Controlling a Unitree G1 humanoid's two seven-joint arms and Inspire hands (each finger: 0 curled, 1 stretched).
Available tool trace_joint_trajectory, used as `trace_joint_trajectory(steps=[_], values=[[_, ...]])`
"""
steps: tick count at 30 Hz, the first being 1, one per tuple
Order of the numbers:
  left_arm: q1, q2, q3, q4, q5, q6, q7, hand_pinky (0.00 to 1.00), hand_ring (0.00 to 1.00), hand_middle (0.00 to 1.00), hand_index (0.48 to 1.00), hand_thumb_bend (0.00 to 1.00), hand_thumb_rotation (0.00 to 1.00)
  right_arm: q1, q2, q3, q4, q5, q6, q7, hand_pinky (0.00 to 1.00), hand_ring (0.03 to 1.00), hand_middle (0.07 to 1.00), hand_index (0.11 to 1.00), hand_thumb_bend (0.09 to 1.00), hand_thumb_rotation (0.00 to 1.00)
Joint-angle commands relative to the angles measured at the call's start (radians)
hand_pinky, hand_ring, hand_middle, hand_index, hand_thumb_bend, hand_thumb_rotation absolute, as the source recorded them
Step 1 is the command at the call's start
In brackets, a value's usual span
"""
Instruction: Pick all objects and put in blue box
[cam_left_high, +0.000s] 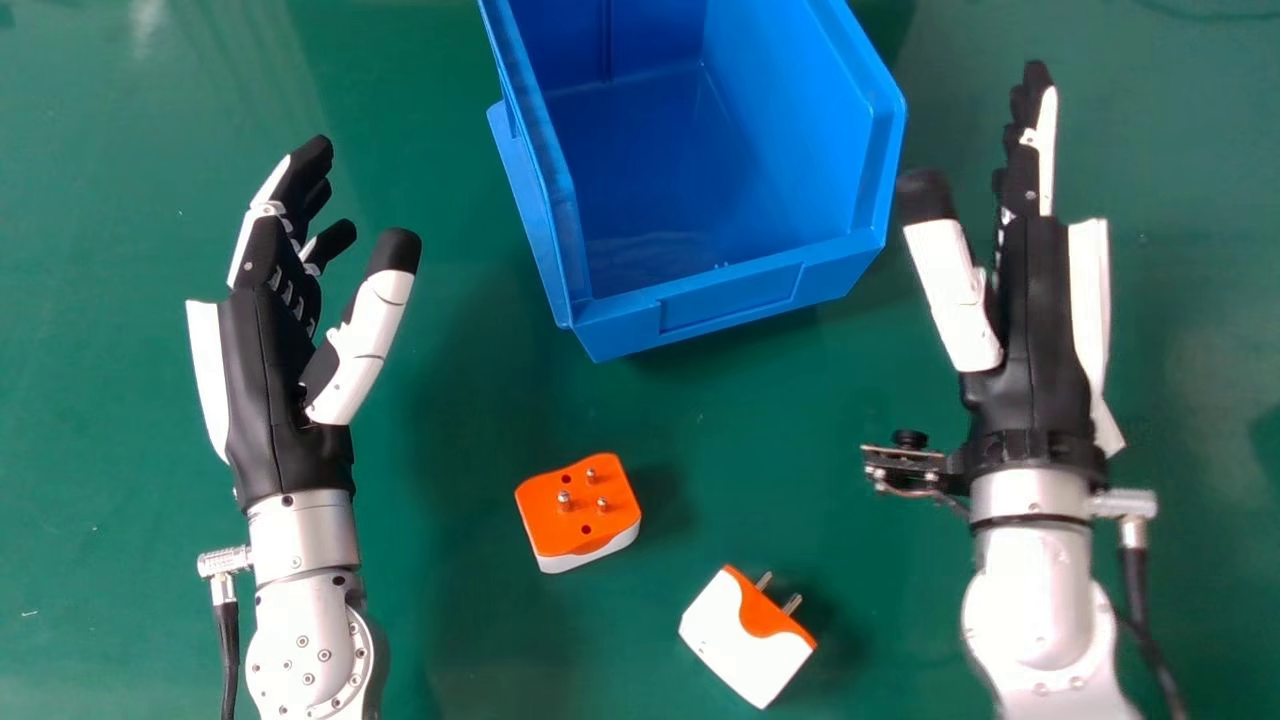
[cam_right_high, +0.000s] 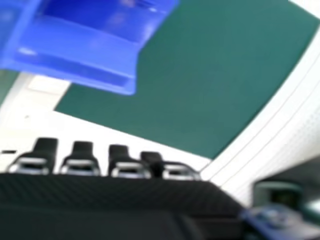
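My left hand (cam_left_high: 270, 360) is open over the table, left of the blue box (cam_left_high: 745, 285) in the head view, holding nothing. On the box's other side my right hand (cam_left_high: 1030, 310) is open with fingers straight, also without a thing. The part of the box's inside in view holds nothing. Below the box lies an orange and white plug adapter (cam_left_high: 578, 508), its pins upward. Nearer the view's bottom a second adapter (cam_left_high: 745, 635) lies on its side, pins pointing away. In the right hand view, the blue box (cam_right_high: 75, 62) appears beyond my right hand (cam_right_high: 100, 200).
The green table (cam_left_high: 450, 620) extends around the box and adapters. A small bracket (cam_left_high: 905, 468) sticks out from my right wrist, toward the adapters' side. The table's pale edge (cam_right_high: 135, 135) shows in the right hand view.
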Motion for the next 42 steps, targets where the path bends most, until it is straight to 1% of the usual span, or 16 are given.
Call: trace_joint_trajectory(steps=[1, 4, 7, 9, 12, 14, 17, 20, 22, 25, 26, 30, 33, 34, 37, 42], values=[[-0.012, 0.0, -0.006, -0.008, 0.004, -0.016, 0.001, 0.82, 0.89, 0.88, 0.812, 0.78, 0.55, 0.025, -0.042, 0.014, -0.088, -0.068, 0.071, 0.041, 0.91, 0.962, 0.978, 0.984, 0.712, 1.0], [-0.01, -0.003, -0.007, -0.012, -0.003, -0.012, -0.007, 0.81, 0.89, 0.88, 0.811, 0.77, 0.55, 0.057, -0.091, 0.037, -0.191, -0.169, 0.204, 0.123, 0.9, 0.961, 0.977, 0.979, 0.721, 0.99], [-0.01, -0.005, -0.006, -0.012, -0.005, -0.015, -0.011, 0.81, 0.89, 0.88, 0.812, 0.77, 0.55, 0.085, -0.132, 0.068, -0.296, -0.288, 0.347, 0.22, 0.91, 0.965, 0.978, 0.976, 0.742, 0.95], [-0.009, -0.006, -0.006, -0.014, -0.01, -0.012, -0.017, 0.82, 0.89, 0.88, 0.812, 0.77, 0.55, 0.097, -0.16, 0.088, -0.348, -0.357, 0.417, 0.286, 0.93, 0.971, 0.981, 0.977, 0.769, 0.89], [-0.008, -0.006, -0.007, -0.017, -0.008, -0.01, -0.017, 0.82, 0.89, 0.88, 0.813, 0.77, 0.55, 0.102, -0.191, 0.114, -0.402, -0.446, 0.503, 0.375, 0.93, 0.971, 0.979, 0.974, 0.781, 0.81], [-0.008, -0.006, -0.007, -0.016, -0.005, -0.011, -0.015, 0.82, 0.89, 0.88, 0.813, 0.77, 0.55, 0.102, -0.196, 0.126, -0.422, -0.493, 0.556, 0.418, 0.93, 0.97, 0.977, 0.972, 0.787, 0.78], [-0.009, -0.005, -0.007, -0.012, 0.001, -0.016, -0.009, 0.82, 0.89, 0.88, 0.813, 0.77, 0.55, 0.092, -0.184, 0.155, -0.432, -0.606, 0.653, 0.468, 0.93, 0.971, 0.977, 0.973, 0.79, 0.77], [-0.007, -0.007, -0.008, -0.015, -0.005, -0.014, -0.014, 0.82, 0.89, 0.88, 0.812, 0.77, 0.55, 0.077, -0.167, 0.18, -0.427, -0.705, 0.735, 0.512, 0.96, 0.978, 0.98, 0.976, 0.808, 0.68], [-0.005, -0.009, -0.008, -0.019, -0.011, -0.011, -0.019, 0.82, 0.89, 0.88, 0.812, 0.77, 0.55, 0.065, -0.165, 0.191, -0.417, -0.754, 0.771, 0.547, 0.96, 0.978, 0.98, 0.976, 0.808, 0.68], [-0.005, -0.007, -0.009, -0.017, -0.008, -0.015, -0.017, 0.82, 0.89, 0.88, 0.812, 0.77, 0.55, 0.055, -0.164, 0.197, -0.405, -0.789, 0.799, 0.576, 0.97, 0.98, 0.981, 0.977, 0.817, 0.65], [-0.004, -0.006, -0.009, -0.017, -0.006, -0.015, -0.015, 0.82, 0.89, 0.88, 0.812, 0.77, 0.55, 0.053, -0.163, 0.198, -0.403, -0.797, 0.805, 0.585, 0.98, 0.981, 0.981, 0.978, 0.827, 0.62], [0.001, -0.007, -0.01, -0.019, -0.012, -0.011, -0.019, 0.83, 0.9, 0.88, 0.812, 0.78, 0.55, 0.053, -0.157, 0.193, -0.401, -0.8, 0.816, 0.592, 0.99, 0.984, 0.984, 0.982, 0.865, 0.54], [0.003, -0.005, -0.01, -0.017, -0.005, -0.015, -0.014, 0.83, 0.9, 0.89, 0.812, 0.78, 0.55, 0.049, -0.156, 0.193, -0.396, -0.804, 0.825, 0.596, 0.99, 0.991, 0.99, 0.984, 0.894, 0.48], [0.003, -0.004, -0.01, -0.016, -0.003, -0.016, -0.011, 0.83, 0.9, 0.89, 0.812, 0.78, 0.55, 0.049, -0.159, 0.193, -0.395, -0.802, 0.823, 0.595, 0.99, 0.991, 0.99, 0.984, 0.894, 0.48], [0.003, -0.005, -0.01, -0.013, -0.012, -0.017, -0.018, 0.83, 0.9, 0.89, 0.812, 0.77, 0.55, 0.046, -0.163, 0.192, -0.391, -0.801, 0.823, 0.601, 1.0, 0.996, 0.995, 0.985, 0.908, 0.46], [0.006, -0.006, -0.009, -0.017, -0.012, -0.014, -0.017, 0.83, 0.9, 0.89, 0.81, 0.77, 0.55, 0.044, -0.165, 0.191, -0.39, -0.807, 0.831, 0.613, 1.0, 0.999, 0.999, 0.984, 0.929, 0.45]])
